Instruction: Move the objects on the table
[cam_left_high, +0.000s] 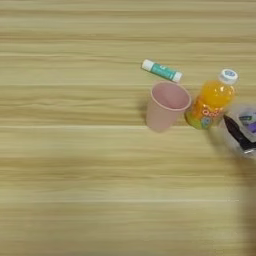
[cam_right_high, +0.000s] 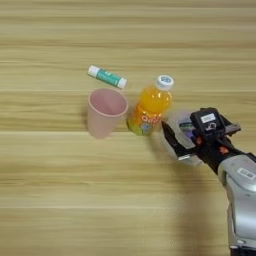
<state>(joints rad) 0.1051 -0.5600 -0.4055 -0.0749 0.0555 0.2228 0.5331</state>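
A pink cup (cam_right_high: 105, 112) stands upright on the table (cam_right_high: 75, 200), mouth up. Just right of it, a little apart, stands the orange bottle (cam_right_high: 149, 107) with its white cap. Right of the bottle lies the clear tape roll (cam_right_high: 176, 117), a purple strip showing inside it. My right gripper (cam_right_high: 186, 135) reaches in from the lower right and sits over and against this roll, hiding part of it. In the left eye view only the gripper's tip (cam_left_high: 239, 135) shows, at the right edge, over the roll (cam_left_high: 248, 112).
A small green tube with white ends (cam_right_high: 107, 77) lies flat behind the cup, angled down to the right. My silver forearm (cam_right_high: 242, 200) fills the lower right corner. The table stretches wide to the left and front.
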